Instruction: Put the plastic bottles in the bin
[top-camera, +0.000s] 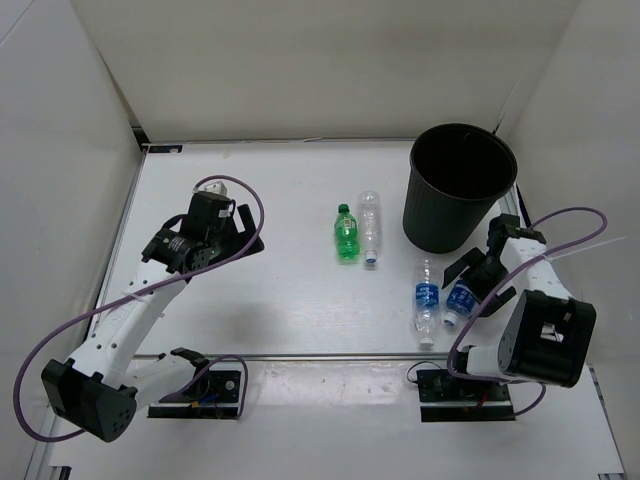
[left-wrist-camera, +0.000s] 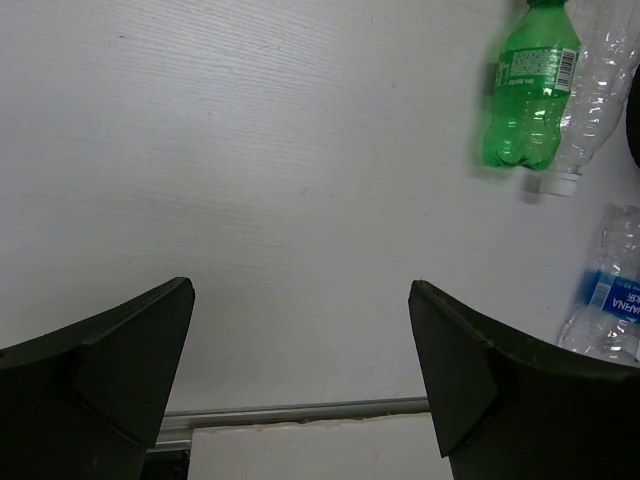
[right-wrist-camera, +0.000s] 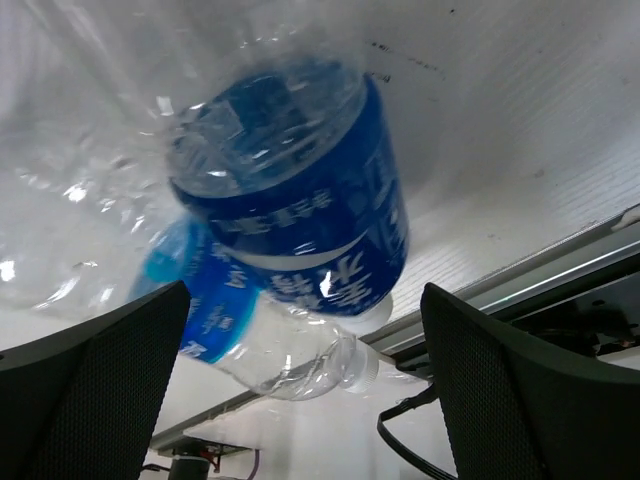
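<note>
White table (top-camera: 280, 300): green bottle (top-camera: 346, 235) flat, cap pointing far; clear bottle (top-camera: 371, 225) probably reversed.

left wrist | blue-label bottle (left-wrist-camera: 608, 300): cut by right edge | green bottle (left-wrist-camera: 528, 95): cap cropped

Matt white table (top-camera: 280, 300) with a faint fine grain, edged on the near side by a dull metal rail (left-wrist-camera: 300, 412). The green bottle (left-wrist-camera: 527, 100) is glossy translucent plastic; the clear bottle (left-wrist-camera: 595, 100) beside it is ridged see-through plastic. The blue-labelled bottle (right-wrist-camera: 300, 210) wears a shiny film wrap. The bin (top-camera: 450, 215) is matt black ribbed plastic. The right gripper (right-wrist-camera: 305, 288) has matt black, finely meshed fingers (right-wrist-camera: 520, 390).
</note>
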